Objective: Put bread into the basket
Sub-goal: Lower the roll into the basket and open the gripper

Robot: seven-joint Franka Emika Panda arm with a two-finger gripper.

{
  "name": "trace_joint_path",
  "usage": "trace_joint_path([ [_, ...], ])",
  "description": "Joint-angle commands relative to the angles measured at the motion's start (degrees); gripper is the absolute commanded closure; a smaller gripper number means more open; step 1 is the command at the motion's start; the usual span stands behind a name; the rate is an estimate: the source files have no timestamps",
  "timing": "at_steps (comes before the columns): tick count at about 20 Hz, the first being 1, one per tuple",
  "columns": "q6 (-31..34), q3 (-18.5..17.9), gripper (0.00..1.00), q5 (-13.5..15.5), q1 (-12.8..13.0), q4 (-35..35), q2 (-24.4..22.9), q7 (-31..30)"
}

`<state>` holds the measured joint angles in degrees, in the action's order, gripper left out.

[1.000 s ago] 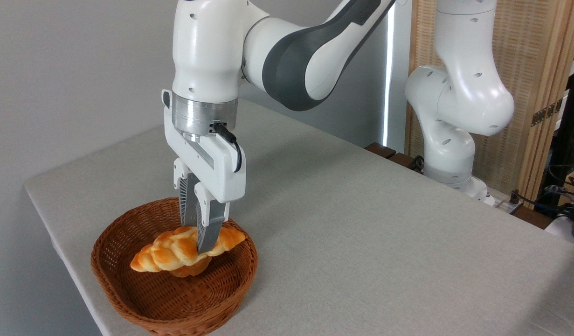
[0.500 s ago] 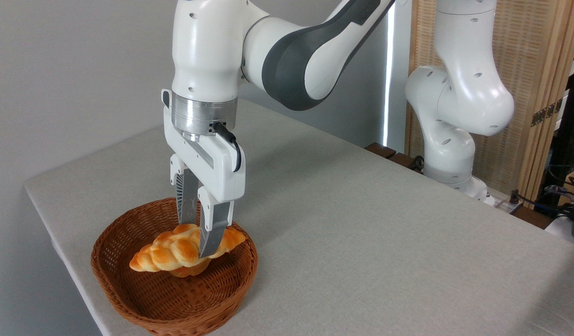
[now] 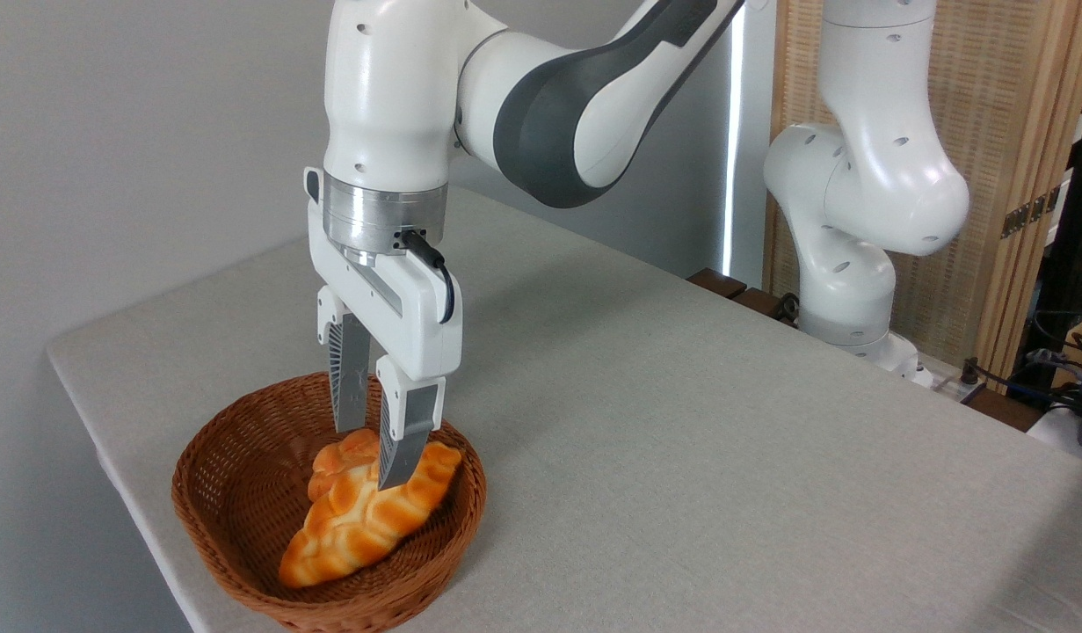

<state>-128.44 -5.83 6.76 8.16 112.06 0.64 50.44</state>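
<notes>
Finishing the drop is the step you're on: the bread [image 3: 365, 523] lies tilted inside the basket [image 3: 215, 440], its low end near the front rim, over a small bun [image 3: 340, 455]. Your gripper [image 3: 372, 457] hangs just above the loaf's upper end, fingers parted and holding nothing; whether a tip brushes the crust is unclear. Next, lift straight up, clear of the rim.

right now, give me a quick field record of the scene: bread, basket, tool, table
bread: braided golden loaf lying tilted inside the basket, lower end toward the near rim
basket: brown wicker, near the table's left front corner
tool: open, fingers straddling the loaf's upper end, not clamping it
table: grey cloth surface, nothing else seen on it
task state: loaf in the basket
</notes>
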Motion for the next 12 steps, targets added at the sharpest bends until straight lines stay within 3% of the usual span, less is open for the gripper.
trace_joint_path([
  [1, -0.23, -0.58, 0.0, 0.63, 0.54, -0.44, -0.02, 0.88],
  [9, 0.64, -1.02, 0.0, 1.15, 0.28, -3.94, -0.99, 0.18],
  [12, 3.71, -1.11, 0.0, 1.15, 0.28, -5.08, -1.78, -3.06],
])
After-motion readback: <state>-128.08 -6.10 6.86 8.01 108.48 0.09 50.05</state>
